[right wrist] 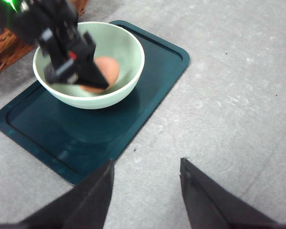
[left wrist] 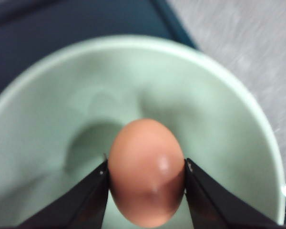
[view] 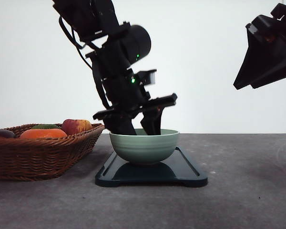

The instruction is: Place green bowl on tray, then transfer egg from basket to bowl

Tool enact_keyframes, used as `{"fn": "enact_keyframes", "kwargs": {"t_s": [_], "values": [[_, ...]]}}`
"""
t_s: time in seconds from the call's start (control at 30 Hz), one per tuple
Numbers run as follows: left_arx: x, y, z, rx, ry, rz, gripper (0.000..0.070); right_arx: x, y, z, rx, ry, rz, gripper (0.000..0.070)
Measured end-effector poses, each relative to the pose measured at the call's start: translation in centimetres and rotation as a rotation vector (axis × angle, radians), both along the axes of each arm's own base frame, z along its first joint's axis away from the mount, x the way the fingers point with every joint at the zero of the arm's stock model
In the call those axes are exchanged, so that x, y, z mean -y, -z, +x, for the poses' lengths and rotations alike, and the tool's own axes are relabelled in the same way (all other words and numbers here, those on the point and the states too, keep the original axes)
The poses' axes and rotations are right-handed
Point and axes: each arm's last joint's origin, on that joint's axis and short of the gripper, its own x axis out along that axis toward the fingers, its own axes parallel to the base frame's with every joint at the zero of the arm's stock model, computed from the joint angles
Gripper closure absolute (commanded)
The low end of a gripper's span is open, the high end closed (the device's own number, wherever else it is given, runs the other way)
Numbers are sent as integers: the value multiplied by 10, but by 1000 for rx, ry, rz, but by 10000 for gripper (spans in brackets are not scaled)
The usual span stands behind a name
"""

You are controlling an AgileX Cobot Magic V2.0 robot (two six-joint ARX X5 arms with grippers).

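Observation:
The pale green bowl (view: 144,147) stands on the dark tray (view: 186,171) in the middle of the table. My left gripper (view: 138,128) reaches down into the bowl and is shut on the reddish-brown egg (left wrist: 146,171), which hangs inside the bowl (left wrist: 209,119) just above its floor. From the right wrist view, the egg (right wrist: 107,69) shows between the left fingers (right wrist: 83,71) within the bowl (right wrist: 124,52) on the tray (right wrist: 95,129). My right gripper (right wrist: 145,191) hovers open high above the table, right of the tray, holding nothing. The wicker basket (view: 38,155) sits at the left.
The basket holds a red-yellow apple (view: 76,126), an orange fruit (view: 43,134) and a dark item (view: 1,134) at its left edge. Bare grey table (view: 248,181) stretches right of the tray and in front of it.

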Motion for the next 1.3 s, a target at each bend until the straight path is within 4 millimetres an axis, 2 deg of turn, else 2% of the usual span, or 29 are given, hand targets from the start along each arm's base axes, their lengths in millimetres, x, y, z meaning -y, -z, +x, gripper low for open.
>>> {"fn": "enact_keyframes", "kwargs": {"t_s": [0.07, 0.17, 0.23, 0.43, 0.67, 0.83, 1.03, 1.3], "values": [[1, 0, 0, 1, 1, -1, 438, 0, 0, 0, 0, 0, 0, 433], [1, 0, -1, 1, 3, 0, 341, 0, 0, 0, 0, 0, 0, 433], [1, 0, -1, -5, 5, 4, 300, 0, 0, 0, 0, 0, 0, 433], [2, -13, 0, -29, 5, 22, 297, 0, 0, 0, 0, 0, 0, 433], [7, -60, 7, -12, 9, 14, 301, 0, 0, 0, 0, 0, 0, 433], [-1, -78, 2, 12, 43, 30, 314, 0, 0, 0, 0, 0, 0, 433], [-32, -98, -25, 127, 27, -28, 316, 0, 0, 0, 0, 0, 0, 433], [-98, -81, -76, 212, -56, -71, 315, 0, 0, 0, 0, 0, 0, 433]]}}
